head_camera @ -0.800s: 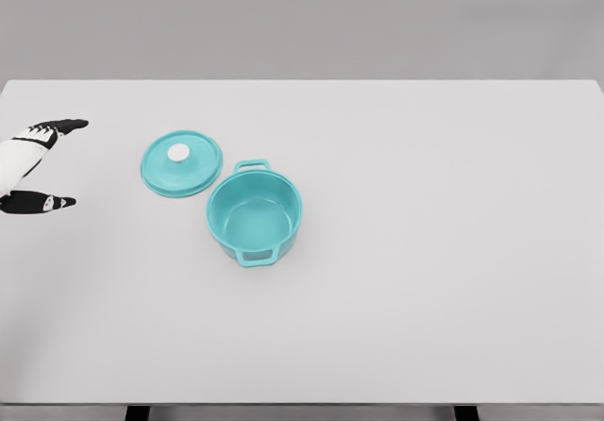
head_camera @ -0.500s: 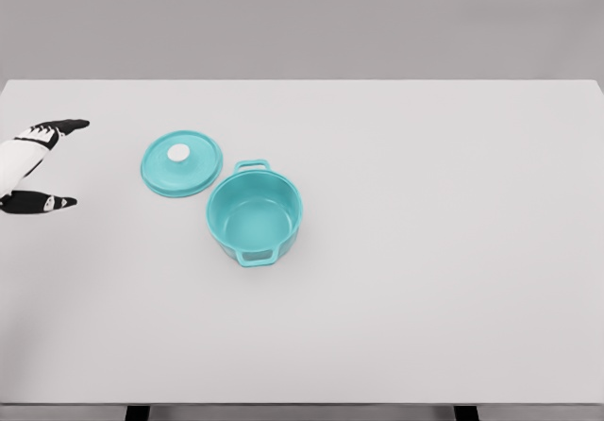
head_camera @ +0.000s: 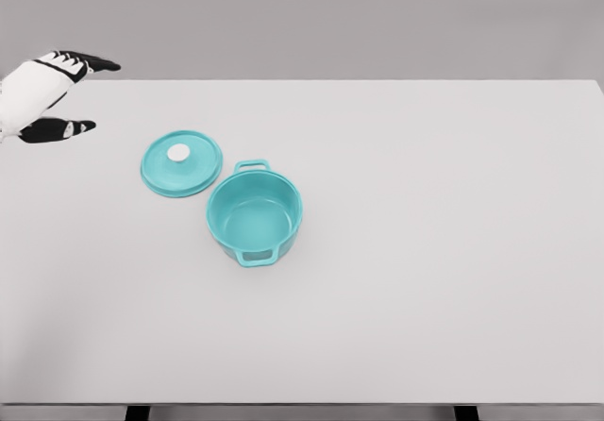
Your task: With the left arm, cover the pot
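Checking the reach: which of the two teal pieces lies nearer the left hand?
The lid, flat on the table with its white knob up, lies nearer the left hand; the open pot sits farther right.

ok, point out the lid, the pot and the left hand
lid (head_camera: 193, 171): head view, on its teal top beside the white knob
pot (head_camera: 255, 225): head view, on its inner floor
left hand (head_camera: 38, 86): head view, on the white back of the hand

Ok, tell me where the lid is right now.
In the head view the lid lies flat on the table, left of centre, just up-left of the open pot.
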`<state>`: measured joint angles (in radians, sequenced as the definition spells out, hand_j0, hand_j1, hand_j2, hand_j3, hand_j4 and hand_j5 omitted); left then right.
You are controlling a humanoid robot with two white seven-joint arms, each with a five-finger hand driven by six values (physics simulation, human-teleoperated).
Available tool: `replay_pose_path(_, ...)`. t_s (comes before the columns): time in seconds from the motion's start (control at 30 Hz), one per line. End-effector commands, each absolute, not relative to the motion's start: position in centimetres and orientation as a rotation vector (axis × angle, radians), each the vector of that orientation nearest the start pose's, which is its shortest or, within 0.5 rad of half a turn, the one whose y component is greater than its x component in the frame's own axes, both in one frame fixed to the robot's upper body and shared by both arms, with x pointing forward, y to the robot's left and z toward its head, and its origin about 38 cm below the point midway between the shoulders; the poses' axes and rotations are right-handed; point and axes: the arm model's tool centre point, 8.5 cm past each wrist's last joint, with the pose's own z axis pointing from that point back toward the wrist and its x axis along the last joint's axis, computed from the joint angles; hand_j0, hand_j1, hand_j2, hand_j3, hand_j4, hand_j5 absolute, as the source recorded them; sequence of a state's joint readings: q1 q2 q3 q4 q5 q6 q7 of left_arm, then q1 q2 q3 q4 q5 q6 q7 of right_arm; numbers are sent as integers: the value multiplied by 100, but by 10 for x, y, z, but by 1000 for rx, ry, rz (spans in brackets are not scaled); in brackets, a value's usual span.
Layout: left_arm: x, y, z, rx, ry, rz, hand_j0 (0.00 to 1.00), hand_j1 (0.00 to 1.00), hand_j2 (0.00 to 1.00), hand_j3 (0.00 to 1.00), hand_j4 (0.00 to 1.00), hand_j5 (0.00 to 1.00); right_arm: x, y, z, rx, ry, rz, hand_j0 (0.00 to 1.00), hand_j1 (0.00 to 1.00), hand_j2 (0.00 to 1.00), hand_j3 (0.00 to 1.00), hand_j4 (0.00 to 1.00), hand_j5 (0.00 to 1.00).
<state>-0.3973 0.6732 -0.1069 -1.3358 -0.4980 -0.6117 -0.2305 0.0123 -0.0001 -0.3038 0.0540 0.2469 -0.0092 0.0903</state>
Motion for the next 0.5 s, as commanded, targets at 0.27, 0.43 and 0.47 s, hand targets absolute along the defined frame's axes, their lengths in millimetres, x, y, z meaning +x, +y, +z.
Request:
replay_pose_path(0.27,446,327,200,600,-1695,-1688,79,79,79,79,79,79,-25,-258,-261,18,51,-62,100,100,100,100,100,100)
replay_pose_path(0.43,448,317,194,569,-1682,-1729,79,79,79,79,79,79,-24,-258,-261,17,49,-62,100,100,100,100,100,100)
replay_pose_path(0.47,449,317,191,564,-1669,-1736,80,80,80,80,80,80,-24,-258,-261,17,49,-62,100,100,100,100,100,100)
